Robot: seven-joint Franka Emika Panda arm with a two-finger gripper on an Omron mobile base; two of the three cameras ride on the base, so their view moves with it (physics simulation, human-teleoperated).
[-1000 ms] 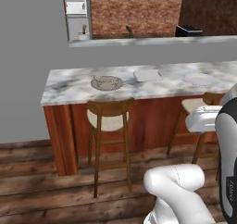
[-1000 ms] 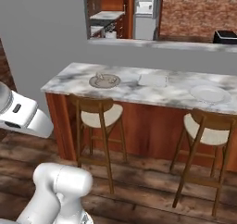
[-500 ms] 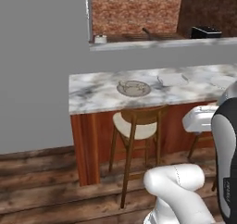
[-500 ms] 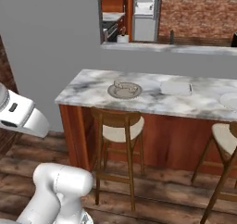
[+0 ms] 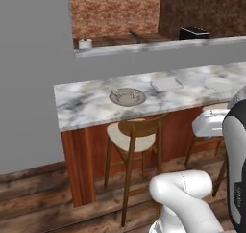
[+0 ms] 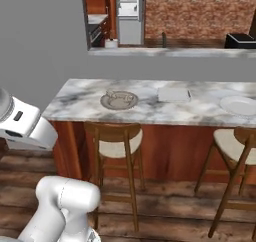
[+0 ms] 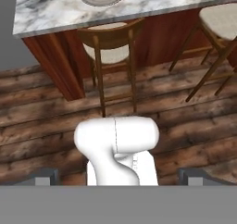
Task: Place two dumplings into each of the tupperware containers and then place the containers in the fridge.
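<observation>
Nearest lies the floor (image 7: 41,121) — dark, rough wooden planks with strong grain. Over it, in the hand view, the gripper (image 7: 118,174) points down with its two dark fingertips (image 7: 44,176) set far apart at the bottom corners, released and grasping nothing.

Beyond the planks stand two wooden stools with round pale cushioned seats and curved backrests: the left stool (image 6: 118,148) is tucked under the counter edge, and the right stool (image 6: 235,146) stands close up to it too.

Behind the stools rises the counter (image 6: 75,98) — a white-and-grey veined marble slab on a reddish wooden base. On the marble, above the left stool, sits a round grey-brown plate (image 6: 119,100) carrying small pale lumps, the dumplings (image 5: 126,94), too small to count. To its right lies a shallow rectangular translucent grey tupperware container (image 6: 174,94) with rounded corners, and further right a round white plate (image 6: 239,105).

A flat grey wall (image 5: 33,58) closes the left side. Past the counter, a grey ledge (image 6: 165,52) holds a small white cup (image 5: 85,44). Farthest back are a red brick wall (image 6: 185,11), a black toaster-like box (image 5: 194,32), and on the left the tall grey-white fridge (image 6: 129,13) beside reddish cabinets.
</observation>
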